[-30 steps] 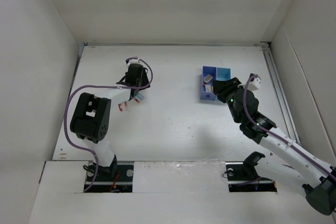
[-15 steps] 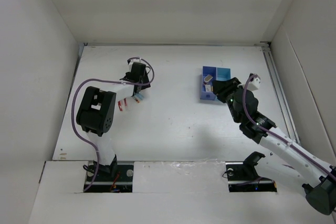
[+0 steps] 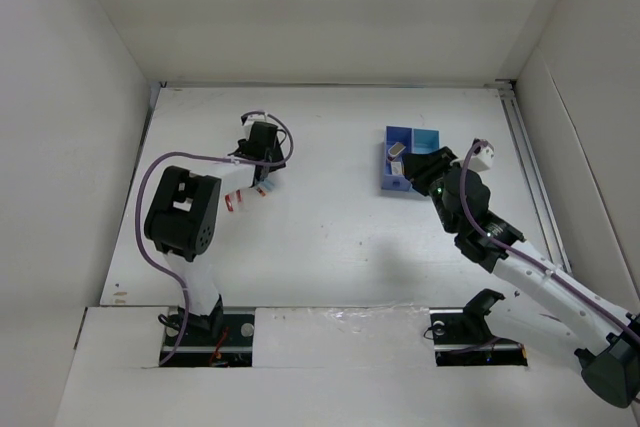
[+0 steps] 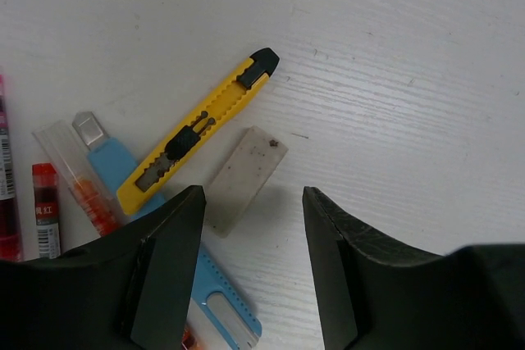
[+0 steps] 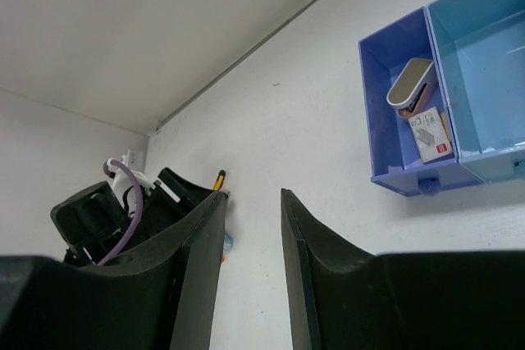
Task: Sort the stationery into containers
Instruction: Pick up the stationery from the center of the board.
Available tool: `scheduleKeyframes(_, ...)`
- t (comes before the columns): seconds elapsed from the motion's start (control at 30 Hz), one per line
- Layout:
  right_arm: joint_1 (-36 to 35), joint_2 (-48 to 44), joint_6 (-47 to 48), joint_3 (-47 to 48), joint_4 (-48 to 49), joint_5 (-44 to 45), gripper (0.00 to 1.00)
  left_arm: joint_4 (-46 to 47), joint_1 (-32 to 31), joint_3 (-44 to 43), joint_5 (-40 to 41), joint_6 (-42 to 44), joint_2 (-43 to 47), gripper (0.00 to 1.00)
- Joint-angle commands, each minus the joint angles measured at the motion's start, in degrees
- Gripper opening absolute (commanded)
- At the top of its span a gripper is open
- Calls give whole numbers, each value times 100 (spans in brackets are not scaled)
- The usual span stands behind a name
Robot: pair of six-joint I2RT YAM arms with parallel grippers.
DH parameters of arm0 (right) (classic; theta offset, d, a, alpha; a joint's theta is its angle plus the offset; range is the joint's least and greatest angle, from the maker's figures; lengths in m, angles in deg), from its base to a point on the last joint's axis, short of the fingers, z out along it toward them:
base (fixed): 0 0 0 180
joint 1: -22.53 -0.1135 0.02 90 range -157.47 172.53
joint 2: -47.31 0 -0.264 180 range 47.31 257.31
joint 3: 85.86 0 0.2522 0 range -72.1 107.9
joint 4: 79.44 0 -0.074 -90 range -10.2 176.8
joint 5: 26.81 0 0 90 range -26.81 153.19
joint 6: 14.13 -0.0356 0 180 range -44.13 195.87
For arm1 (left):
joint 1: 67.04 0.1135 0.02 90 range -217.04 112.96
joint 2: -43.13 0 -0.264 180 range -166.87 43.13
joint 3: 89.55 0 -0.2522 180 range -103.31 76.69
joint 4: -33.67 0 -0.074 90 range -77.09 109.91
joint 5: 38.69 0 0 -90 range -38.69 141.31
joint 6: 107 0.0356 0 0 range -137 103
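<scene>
Since a second ago the left arm has swung its elbow a little toward the middle of the counter [image 4: 394, 79], and the left tool [image 4: 250, 196] now hangs over the loose stationery; the right arm has hardly changed. The left tool is wide open and holds nothing; a beige eraser [image 4: 244, 179] lies flat just ahead of the gap between its jaws, with the yellow cutter [image 4: 201, 129] just beside it, the light blue pen [image 4: 164, 243] and the red-and-white pens [image 4: 41, 211] further to the side. The right tool [image 5: 250, 198] is also open with nothing in it, and it waits near the blue box [image 5: 373, 112], where the darker compartment already holds several small pieces. I judge that the step in hand is the picking of the eraser; the next move asks the left tool to descend straight and close across the narrow sides, without pushing the cutter.
</scene>
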Motion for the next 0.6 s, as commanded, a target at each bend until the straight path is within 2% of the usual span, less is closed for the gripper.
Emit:
scheduleKeyframes(0.0, 34, -25, 86, 255, 264, -29, 39, 101, 17, 188, 167, -112, 456, 48)
scheduleKeyframes(0.2, 34, -25, 86, 255, 264, -82, 39, -161, 17, -40, 220, -60, 237, 48)
scheduleKeyframes(0.33, 34, -78, 86, 255, 264, -82, 39, 5, 17, 39, 115, -60, 237, 48)
scheduleKeyframes(0.53, 34, -130, 86, 255, 264, -82, 39, -381, 17, -409, 62, 2, -211, 48)
scheduleKeyframes(0.57, 34, -130, 86, 255, 264, -82, 39, -381, 17, -409, 62, 2, -211, 44)
